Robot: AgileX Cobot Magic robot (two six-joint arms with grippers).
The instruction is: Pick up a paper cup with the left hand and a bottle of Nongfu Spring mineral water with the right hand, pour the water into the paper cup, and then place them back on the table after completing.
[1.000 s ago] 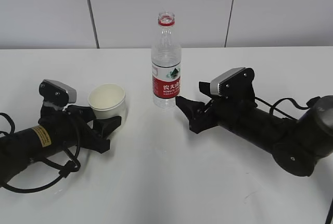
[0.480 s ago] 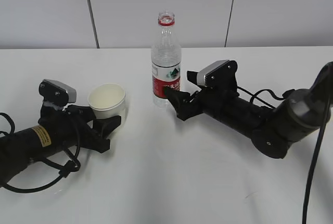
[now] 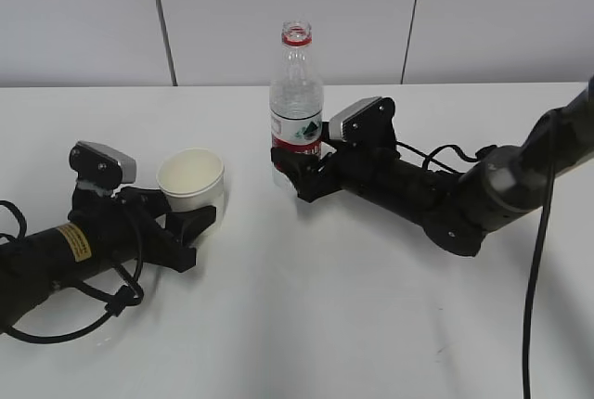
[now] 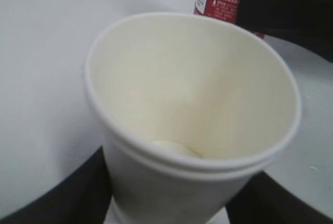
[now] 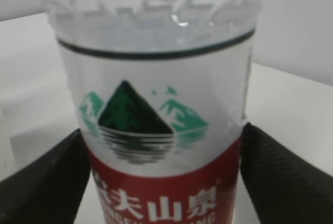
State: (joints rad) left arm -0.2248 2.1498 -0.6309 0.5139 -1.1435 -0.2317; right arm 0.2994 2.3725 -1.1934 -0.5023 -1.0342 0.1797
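On the left of the white surface (image 3: 278, 325) lies the left hand (image 3: 190, 227), a black arm with a yellow sticker and a grey camera block on top. Its jaws are spread, one to each side of the paper cup (image 3: 192, 181), which stands upright on the surface. In the left wrist view the cup (image 4: 192, 125) fills the frame, empty, with a dark finger low at either side of its base; whether the fingers press the cup wall cannot be told.

Just right of the cup, toward the middle, the bottle (image 3: 296, 107) stands upright with its cap off and a red ring at the neck. The red and white label sits low on its body.

From the right, the right hand (image 3: 295, 172) reaches in low across the surface, its jaws spread around the bottle's lower part at label height. In the right wrist view the bottle (image 5: 156, 130) stands between the two black fingers, and the water (image 5: 156, 73) reaches a level above the label. Actual contact cannot be judged.
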